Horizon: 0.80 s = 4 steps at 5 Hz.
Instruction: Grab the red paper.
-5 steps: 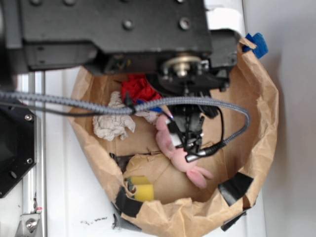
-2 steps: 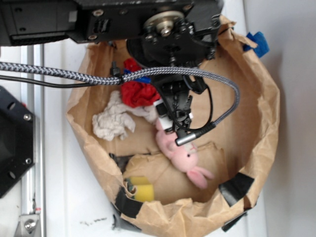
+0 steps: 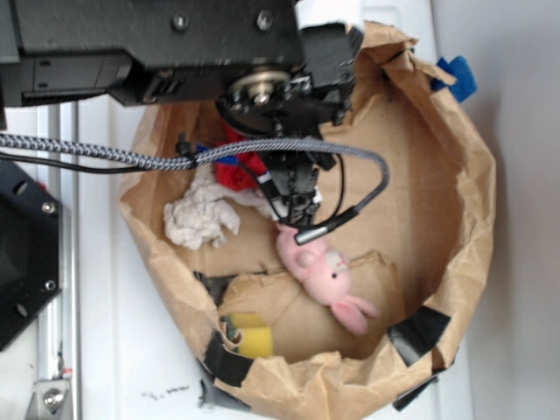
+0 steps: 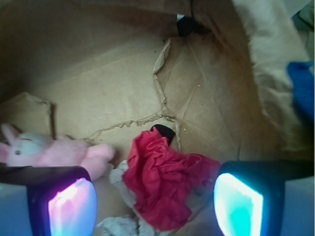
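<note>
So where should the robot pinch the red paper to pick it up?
Probably around the puffy middle of the red paper, coming straight down from above. The wrist view shows it already lying between the open fingers of the gripper. It is a soft crumpled wad, so squeezing its bulk should work. The pink bunny lies just beside it.

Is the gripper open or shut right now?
Open. In the wrist view the gripper has its two pads wide apart, with the red paper lying between them, not yet pinched.
</note>
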Motion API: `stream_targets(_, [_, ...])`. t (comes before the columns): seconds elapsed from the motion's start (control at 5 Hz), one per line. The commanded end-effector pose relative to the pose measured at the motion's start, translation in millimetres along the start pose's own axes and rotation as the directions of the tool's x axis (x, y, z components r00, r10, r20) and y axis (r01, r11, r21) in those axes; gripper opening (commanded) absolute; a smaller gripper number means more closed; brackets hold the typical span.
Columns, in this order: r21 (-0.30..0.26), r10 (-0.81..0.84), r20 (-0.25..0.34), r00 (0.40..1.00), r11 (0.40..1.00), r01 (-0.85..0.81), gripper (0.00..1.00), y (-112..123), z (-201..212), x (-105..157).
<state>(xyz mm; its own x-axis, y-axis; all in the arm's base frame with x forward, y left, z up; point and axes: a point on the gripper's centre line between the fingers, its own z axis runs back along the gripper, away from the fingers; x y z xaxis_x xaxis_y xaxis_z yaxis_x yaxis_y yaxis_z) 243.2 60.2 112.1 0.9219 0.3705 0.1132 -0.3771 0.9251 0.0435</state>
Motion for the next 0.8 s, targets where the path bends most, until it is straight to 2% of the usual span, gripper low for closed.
stream_targets(0.0, [-0.025,-0.024,0.028,0.999,0.999,0.024,1.0,8,-2,14])
stream_targets(0.2, [-0.047,-0.039,-0.016,0.999,0.998,0.039,1.0,16,-1,15])
stream_targets(0.4, [-0.055,-0.073,-0.015,0.997,0.996,0.072,1.0,19,-1,9])
stream_targets(0.6, [-0.064,-0.063,-0.044,0.997,0.996,0.06,1.0,18,-9,9])
